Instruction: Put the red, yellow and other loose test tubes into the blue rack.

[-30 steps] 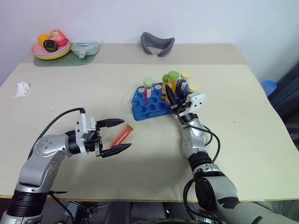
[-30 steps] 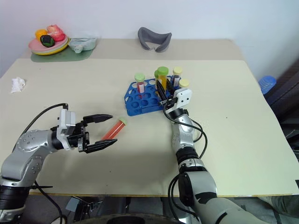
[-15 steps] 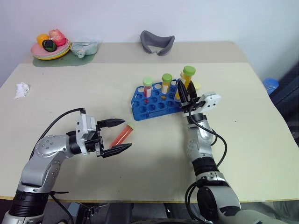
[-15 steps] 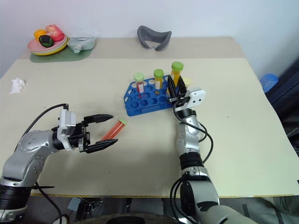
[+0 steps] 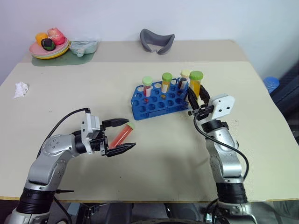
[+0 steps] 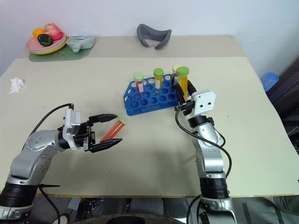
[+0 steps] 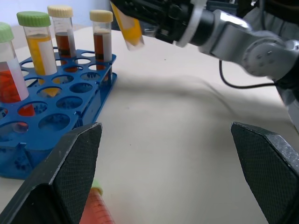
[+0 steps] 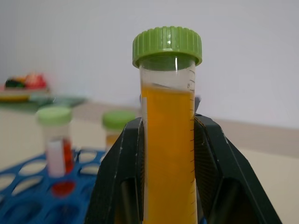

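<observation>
**Yellow tube lifted clear of the rack, red one waiting on the table**

Right gripper (image 5: 193, 99) is clamped tight on the yellow test tube (image 5: 195, 83), green cap up, held upright just right of centre, beside the right end of the blue rack (image 5: 156, 101). Left gripper (image 5: 122, 136), lower left, has its fingers spread wide around the red test tube (image 5: 121, 135), which lies flat on the table (image 5: 154, 154), not yet gripped.

Four tubes stand in the rack; by my count two remain, the yellow one in hand and the red one lying loose.

A second ago the yellow tube sat down among the rack's tubes; it has since risen and drawn away to the right. The left gripper hasn't budged.
</observation>
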`<state>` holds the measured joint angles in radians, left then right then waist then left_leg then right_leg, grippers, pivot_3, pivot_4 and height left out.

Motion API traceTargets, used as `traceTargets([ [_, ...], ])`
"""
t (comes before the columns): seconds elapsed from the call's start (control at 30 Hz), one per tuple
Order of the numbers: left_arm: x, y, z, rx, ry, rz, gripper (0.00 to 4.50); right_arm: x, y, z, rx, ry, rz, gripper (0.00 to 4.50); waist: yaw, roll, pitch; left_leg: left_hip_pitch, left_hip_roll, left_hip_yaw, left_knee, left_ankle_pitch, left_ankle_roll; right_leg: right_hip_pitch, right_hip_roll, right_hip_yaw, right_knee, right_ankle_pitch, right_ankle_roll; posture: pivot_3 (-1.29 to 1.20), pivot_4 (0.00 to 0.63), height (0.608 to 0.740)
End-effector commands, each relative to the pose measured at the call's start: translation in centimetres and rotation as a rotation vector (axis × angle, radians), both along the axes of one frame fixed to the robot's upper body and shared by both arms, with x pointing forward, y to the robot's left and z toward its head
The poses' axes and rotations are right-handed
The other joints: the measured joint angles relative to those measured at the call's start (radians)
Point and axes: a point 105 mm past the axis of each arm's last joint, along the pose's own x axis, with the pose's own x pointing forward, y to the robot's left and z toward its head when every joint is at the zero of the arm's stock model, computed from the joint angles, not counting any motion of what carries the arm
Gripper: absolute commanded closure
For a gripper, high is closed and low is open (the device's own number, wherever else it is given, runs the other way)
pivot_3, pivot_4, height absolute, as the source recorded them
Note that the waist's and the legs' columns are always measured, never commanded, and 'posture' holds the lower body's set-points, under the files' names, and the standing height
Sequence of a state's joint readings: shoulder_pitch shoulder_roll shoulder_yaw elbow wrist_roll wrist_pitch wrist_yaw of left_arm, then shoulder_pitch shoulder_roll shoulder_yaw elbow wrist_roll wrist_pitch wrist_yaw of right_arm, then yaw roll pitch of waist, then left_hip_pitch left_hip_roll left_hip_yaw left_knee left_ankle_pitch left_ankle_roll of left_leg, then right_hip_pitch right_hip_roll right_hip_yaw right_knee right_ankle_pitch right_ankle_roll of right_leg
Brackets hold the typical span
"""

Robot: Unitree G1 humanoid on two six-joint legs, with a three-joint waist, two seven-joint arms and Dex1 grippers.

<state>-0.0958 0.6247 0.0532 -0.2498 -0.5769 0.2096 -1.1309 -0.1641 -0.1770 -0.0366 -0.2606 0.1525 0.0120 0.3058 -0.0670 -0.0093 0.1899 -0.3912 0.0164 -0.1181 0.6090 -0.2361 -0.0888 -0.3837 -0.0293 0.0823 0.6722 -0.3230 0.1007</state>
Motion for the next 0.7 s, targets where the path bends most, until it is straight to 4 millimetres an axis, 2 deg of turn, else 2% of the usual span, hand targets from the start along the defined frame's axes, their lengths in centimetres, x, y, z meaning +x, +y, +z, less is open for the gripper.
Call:
traceTargets([
  [0.03, 0.1, -0.2, 0.4, -0.002, -0.028, -0.013, 0.00, -1.8, 0.4, 1.7, -0.054, -0.018, 0.076, 3.70, 0.001, 0.000, 0.000, 0.000, 0.000, 0.000, 0.000, 0.000, 0.000, 0.000, 0.000, 0.000, 0.000, 0.000, 0.000, 0.00, 0.150, 0.740],
  [0.13, 0.3, -0.2, 0.3, -0.003, -0.027, -0.021, 0.00, -3.7, -0.6, 1.3, -0.135, 0.085, 0.114, 3.70, 0.003, 0.000, 0.000, 0.000, 0.000, 0.000, 0.000, 0.000, 0.000, 0.000, 0.000, 0.000, 0.000, 0.000, 0.000, 0.00, 0.150, 0.740],
  [0.3, 0.6, -0.4, 0.1, -0.015, -0.027, -0.027, 0.00, -5.2, -2.0, 0.7, -0.233, 0.287, 0.123, 3.70, 0.006, 0.000, 0.000, -0.001, 0.000, 0.000, 0.001, 0.000, 0.000, 0.000, 0.000, 0.000, -0.001, 0.000, 0.000, 0.00, 0.150, 0.740],
  [0.53, 0.7, -1.4, -0.3, -0.040, -0.025, -0.038, 0.00, -5.4, -4.5, -2.5, -0.302, 0.667, 0.037, 3.70, 0.011, -0.001, 0.000, -0.001, 0.000, 0.000, 0.002, 0.000, 0.000, 0.001, 0.000, 0.000, -0.001, 0.000, 0.000, 0.00, 0.150, 0.740],
  [0.7, 0.3, -1.5, -0.6, -0.052, -0.021, -0.027, 0.00, -5.8, -4.7, -3.4, -0.311, 0.793, 0.178, 3.70, 0.021, -0.001, 0.000, -0.001, 0.000, 0.000, 0.002, -0.001, 0.002, 0.001, 0.000, 0.000, -0.003, 0.000, 0.000, 0.00, 0.150, 0.740],
])
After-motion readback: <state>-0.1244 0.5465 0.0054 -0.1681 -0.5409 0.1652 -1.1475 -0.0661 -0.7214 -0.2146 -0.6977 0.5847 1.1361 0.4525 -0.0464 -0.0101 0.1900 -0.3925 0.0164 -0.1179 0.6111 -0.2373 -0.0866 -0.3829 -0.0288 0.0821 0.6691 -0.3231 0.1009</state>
